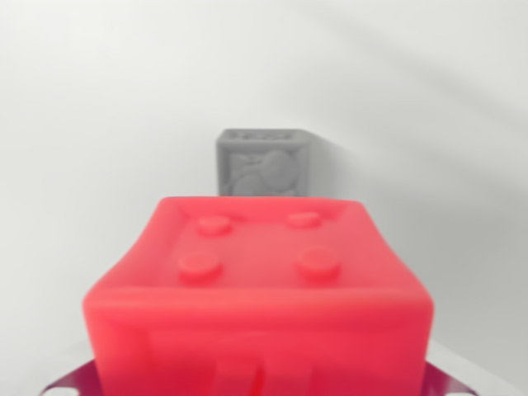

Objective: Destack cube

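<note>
Red cube close under the wrist camera, grey cube behind it on the white table; the tool is barely in view.

Wrist view: the red cube point(257, 289), four round studs on its top face, fills the lower half of the picture, blurred by nearness. The grey cube point(261, 161) stands beyond it on the table point(91, 124), apart from it as far as can be seen. At the bottom corners, thin metallic edges show either side of the red cube, probably parts of the tool point(257, 381); its fingers are hidden, so I cannot tell whether it is wide, narrow or gripping the cube. The risk, as I judge it: if the red cube is held only lightly or off-centre, it could slip or tilt when moved, or be set down against the grey cube and knock it.
</note>
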`<state>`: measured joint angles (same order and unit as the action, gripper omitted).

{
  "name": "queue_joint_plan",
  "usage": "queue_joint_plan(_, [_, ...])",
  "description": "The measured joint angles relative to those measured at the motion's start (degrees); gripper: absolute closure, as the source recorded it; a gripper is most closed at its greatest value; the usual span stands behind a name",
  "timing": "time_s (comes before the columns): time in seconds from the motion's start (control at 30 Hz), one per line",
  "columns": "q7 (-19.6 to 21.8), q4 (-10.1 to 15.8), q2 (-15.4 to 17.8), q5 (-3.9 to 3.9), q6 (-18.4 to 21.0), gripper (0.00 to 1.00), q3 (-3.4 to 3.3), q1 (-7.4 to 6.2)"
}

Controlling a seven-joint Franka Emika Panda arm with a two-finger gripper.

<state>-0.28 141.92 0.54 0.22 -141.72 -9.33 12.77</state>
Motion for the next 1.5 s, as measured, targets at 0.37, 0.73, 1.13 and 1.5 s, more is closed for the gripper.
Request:
queue_joint_plan(0.37, [2.75,0.53,-0.69,0.0,-0.72,1.0,1.22,-1.38])
queue_joint_plan(0.73, [5.57,0.88,-1.44,0.0,-1.78,1.0,2.37,-2.73])
queue_joint_plan(1.13, [8.66,1.22,-2.27,0.01,-2.99,1.0,3.63,-4.23])
queue_joint_plan(1.5, [11.54,1.28,-3.29,0.04,-4.01,1.0,4.85,-5.61])
